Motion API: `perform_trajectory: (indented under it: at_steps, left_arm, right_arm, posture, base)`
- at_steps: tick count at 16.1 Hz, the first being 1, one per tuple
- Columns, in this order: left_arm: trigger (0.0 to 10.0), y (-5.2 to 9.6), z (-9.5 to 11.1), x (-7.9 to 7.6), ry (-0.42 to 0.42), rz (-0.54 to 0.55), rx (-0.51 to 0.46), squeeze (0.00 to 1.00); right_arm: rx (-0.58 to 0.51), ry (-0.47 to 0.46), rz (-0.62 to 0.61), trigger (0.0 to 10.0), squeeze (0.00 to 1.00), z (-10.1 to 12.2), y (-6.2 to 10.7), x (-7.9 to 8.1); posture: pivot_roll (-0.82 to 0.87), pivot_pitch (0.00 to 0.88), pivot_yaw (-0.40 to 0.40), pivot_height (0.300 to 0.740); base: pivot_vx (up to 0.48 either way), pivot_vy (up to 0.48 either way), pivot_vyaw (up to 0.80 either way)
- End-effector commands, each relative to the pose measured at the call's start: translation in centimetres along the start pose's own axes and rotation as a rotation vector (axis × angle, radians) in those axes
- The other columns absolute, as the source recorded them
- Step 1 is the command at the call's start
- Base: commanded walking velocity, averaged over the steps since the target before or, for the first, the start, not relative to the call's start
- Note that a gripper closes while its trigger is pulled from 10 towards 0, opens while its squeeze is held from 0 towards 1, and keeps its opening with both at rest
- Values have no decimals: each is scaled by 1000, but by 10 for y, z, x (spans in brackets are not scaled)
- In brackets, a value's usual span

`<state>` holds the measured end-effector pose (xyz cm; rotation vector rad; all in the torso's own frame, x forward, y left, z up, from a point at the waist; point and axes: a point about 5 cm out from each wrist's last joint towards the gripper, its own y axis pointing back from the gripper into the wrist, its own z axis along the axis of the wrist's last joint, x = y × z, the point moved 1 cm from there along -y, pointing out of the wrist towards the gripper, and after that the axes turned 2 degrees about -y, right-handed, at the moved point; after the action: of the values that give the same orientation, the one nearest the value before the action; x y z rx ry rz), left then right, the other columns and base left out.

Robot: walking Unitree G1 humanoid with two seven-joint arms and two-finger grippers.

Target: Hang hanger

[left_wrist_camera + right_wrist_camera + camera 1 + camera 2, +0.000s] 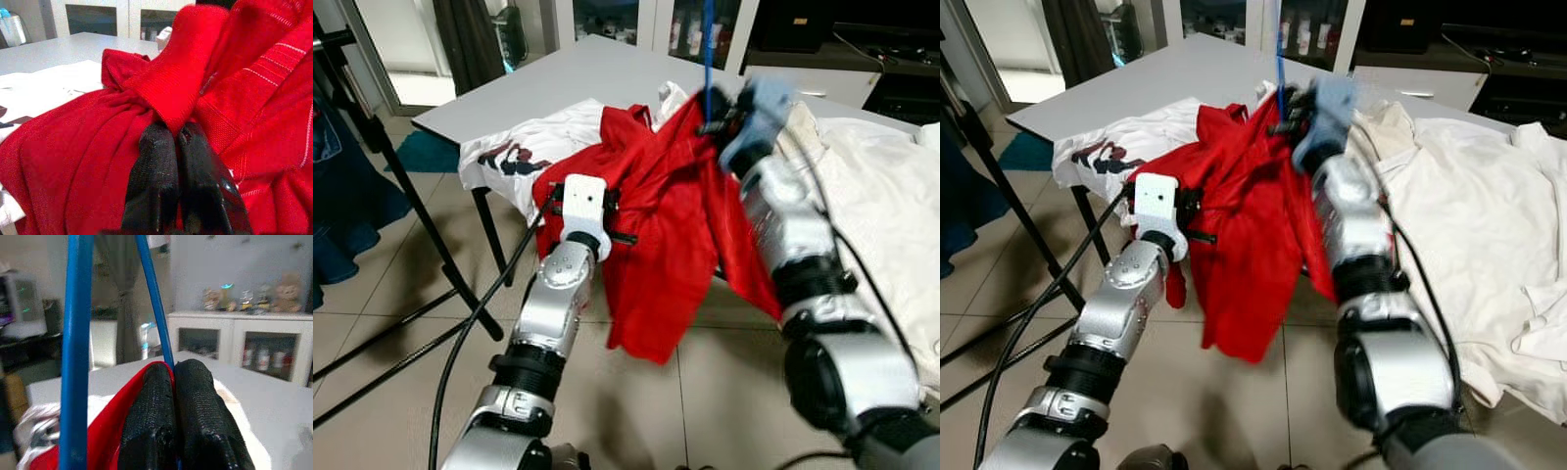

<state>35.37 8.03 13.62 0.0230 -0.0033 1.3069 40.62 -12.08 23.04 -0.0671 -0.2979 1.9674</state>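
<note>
Red shirt on blue hanger, held up by both grippers in front of the grey table (597,73).

Tiled floor (401,294) nearest, black stand legs (421,235) beside table; white garments (1469,215) lie on it, cabinets (244,347) beyond. Left gripper (176,134) pinches a fold of the red shirt (671,225) at table edge. Right gripper (173,369), fingers pressed together, clamps the blue hanger (78,347) w/ shirt collar, above table.
</note>
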Motion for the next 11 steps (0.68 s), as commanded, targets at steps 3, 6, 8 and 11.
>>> perform_trajectory:
  at_steps: [3,6,8,11]
  left_arm:
    - [10000,-1,1,1,-10,8,5,0]
    - [10000,-1,1,2,-11,7,5,0]
    - [10000,-2,0,0,-11,1,7,0]
    - [10000,-2,1,-1,-12,-5,6,0]
  right_arm:
    - [117,168,126,10000,0,-22,14,0]
    - [75,17,62,10000,0,-17,18,-9]
    - [41,-187,4,10000,0,-9,18,-21]
    - [110,-144,67,10000,0,-17,20,-20]
  posture:
    - [120,0,-12,740]
    - [116,0,-9,740]
    - [111,0,-5,740]
    - [112,0,-5,740]
  base:
    - [0,0,0]
    - [0,0,0]
    - [0,0,0]
    - [0,0,0]
